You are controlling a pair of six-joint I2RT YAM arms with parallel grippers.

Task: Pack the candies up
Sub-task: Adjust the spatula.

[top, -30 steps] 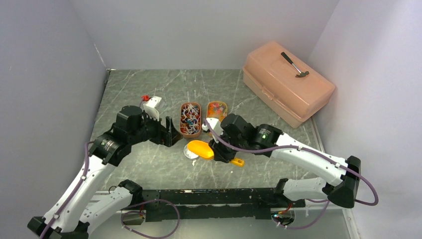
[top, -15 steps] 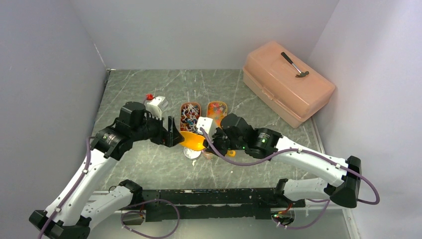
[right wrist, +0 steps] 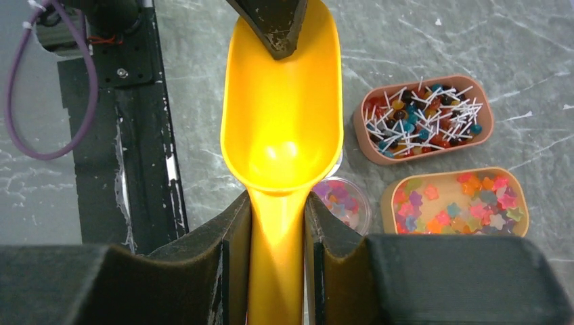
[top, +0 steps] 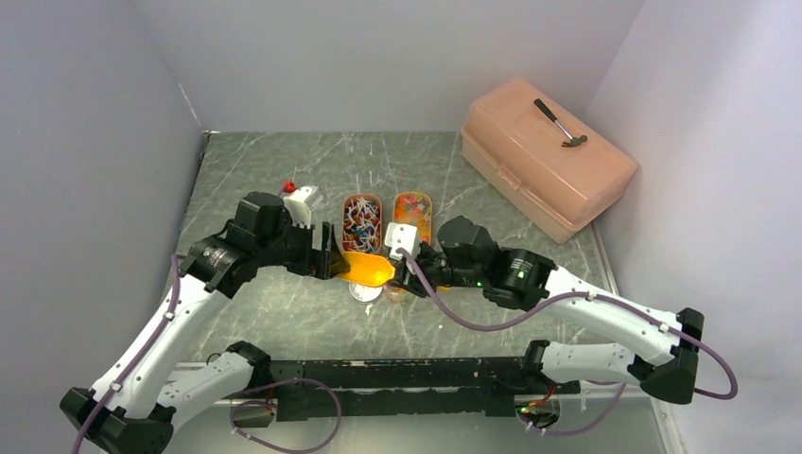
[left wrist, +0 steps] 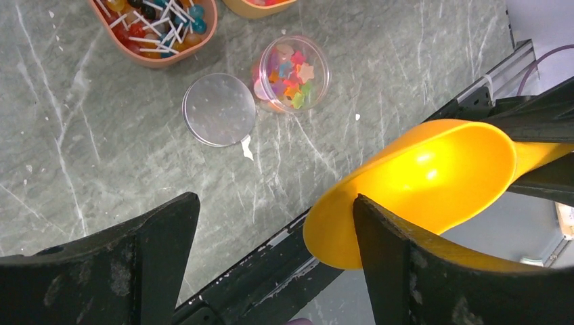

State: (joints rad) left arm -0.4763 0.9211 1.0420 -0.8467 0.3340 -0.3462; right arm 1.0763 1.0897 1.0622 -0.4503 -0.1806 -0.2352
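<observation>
1. At the middle of the table, the right gripper point(right wrist: 277, 218) is clamped on the handle of the orange scoop point(right wrist: 284, 122), whose bowl is empty.
2. The left gripper point(left wrist: 276, 202) stands wide apart and holds nothing. One of its fingers sits at the scoop's front lip, and I cannot tell whether it touches.
3. The candies point(right wrist: 420, 115) lie in two oval trays: stick-and-wrapper pieces in the pink tray point(right wrist: 357, 127), gummy bits in the yellow tray point(right wrist: 384, 203). Some gummies sit in a small clear jar point(left wrist: 291, 73), with its lid point(left wrist: 218, 110) just beside it.
4. The scoop's long axis runs across the table, with its mouth toward the left arm. Both trays lie off its far flank, not ahead of the mouth. The jar sits just under the bowl.
5. Loading likely needs the mouth swung toward a tray first. The gummy tray is nearer the right gripper, the pink tray nearer the left.
</observation>
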